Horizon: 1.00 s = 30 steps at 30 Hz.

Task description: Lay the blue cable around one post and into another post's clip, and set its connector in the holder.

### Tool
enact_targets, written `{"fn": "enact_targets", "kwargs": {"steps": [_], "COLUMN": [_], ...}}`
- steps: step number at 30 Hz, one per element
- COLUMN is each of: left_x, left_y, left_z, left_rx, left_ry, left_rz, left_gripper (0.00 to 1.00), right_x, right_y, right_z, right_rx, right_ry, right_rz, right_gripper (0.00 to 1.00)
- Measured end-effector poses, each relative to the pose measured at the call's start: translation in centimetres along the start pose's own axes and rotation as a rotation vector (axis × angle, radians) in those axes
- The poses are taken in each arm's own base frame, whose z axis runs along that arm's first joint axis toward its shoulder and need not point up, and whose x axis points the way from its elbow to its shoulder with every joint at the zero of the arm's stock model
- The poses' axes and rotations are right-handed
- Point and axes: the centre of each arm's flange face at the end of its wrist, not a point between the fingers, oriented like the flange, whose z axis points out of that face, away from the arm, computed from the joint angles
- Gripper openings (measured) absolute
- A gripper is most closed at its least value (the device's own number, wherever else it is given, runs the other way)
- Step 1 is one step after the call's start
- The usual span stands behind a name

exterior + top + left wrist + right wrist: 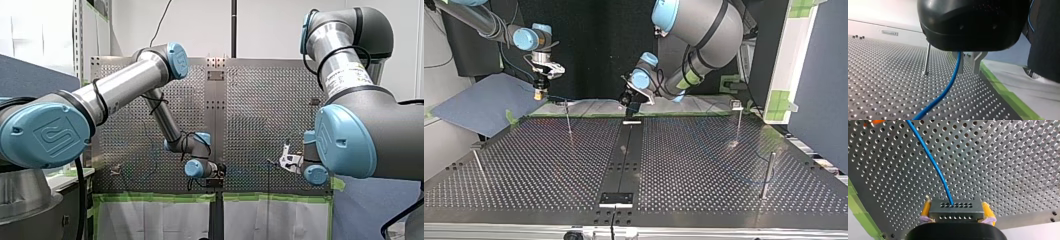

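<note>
In the right wrist view my right gripper (955, 217) is shut on a grey perforated connector block (955, 209), with a yellow pad on each side of it. The blue cable (930, 162) leaves the block's face and arcs away over the perforated table. In the top view that gripper (540, 93) hangs over the table's far edge at the left. My left gripper (630, 106) is low at the far middle. In the left wrist view the cable (948, 87) climbs from the table to my left gripper (967, 71) and disappears under its black body.
Thin metal posts stand on the table (549, 165): one (568, 117) near my right gripper, one with a clip on top (738, 120) at the far right, and two nearer ones (768, 175) (478, 165). A black bracket (616, 199) sits at the near middle. Green tape (1003, 92) lines the edge.
</note>
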Motion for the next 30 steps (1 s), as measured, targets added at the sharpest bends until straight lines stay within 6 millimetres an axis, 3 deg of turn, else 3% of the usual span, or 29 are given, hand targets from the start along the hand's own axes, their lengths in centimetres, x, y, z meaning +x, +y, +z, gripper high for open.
{"fn": "enact_targets", "kwargs": {"steps": [10,20,30], "left_x": [-0.1,-2.6,-2.8], "left_y": [0.0,0.9,0.8], "left_z": [-0.2,-0.1,-0.2], "left_rx": [0.064,0.032,0.026], "left_ry": [0.023,-0.006,-0.002], "left_rz": [-0.005,-0.005,-0.008], "left_gripper": [0.2,0.2,0.2], "right_x": [0.0,0.0,0.0], "right_y": [0.1,0.1,0.1], "right_z": [0.0,0.0,0.0], "right_rx": [-0.005,-0.006,-0.007], "right_ry": [0.001,0.002,0.002], "right_rz": [-0.01,-0.014,-0.014], "right_gripper": [0.02,0.02,0.02]}}
